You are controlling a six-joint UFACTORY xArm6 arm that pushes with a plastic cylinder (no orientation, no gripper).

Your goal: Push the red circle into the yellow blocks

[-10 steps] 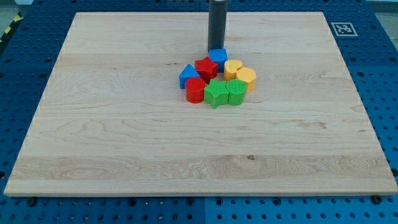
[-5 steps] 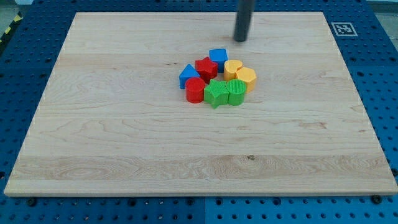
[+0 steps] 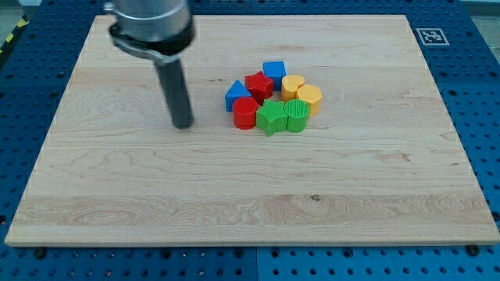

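The red circle (image 3: 244,114) stands at the lower left of a tight cluster near the board's middle. Two yellow blocks, a heart shape (image 3: 292,83) and a rounder one (image 3: 309,96), sit at the cluster's right side. A green star (image 3: 272,116) and a green block (image 3: 297,114) lie between the red circle and the yellow blocks. A red star-like block (image 3: 258,83), a blue triangle (image 3: 236,94) and a blue cube (image 3: 274,71) fill the cluster's top left. My tip (image 3: 183,126) is on the board to the left of the red circle, apart from it.
The wooden board (image 3: 117,195) lies on a blue pegboard table. A black-and-white marker tag (image 3: 432,36) sits at the board's top right corner.
My rod has swung from behind the blue cube, up and to the right, then across to the left side of the cluster. The blocks have not moved.
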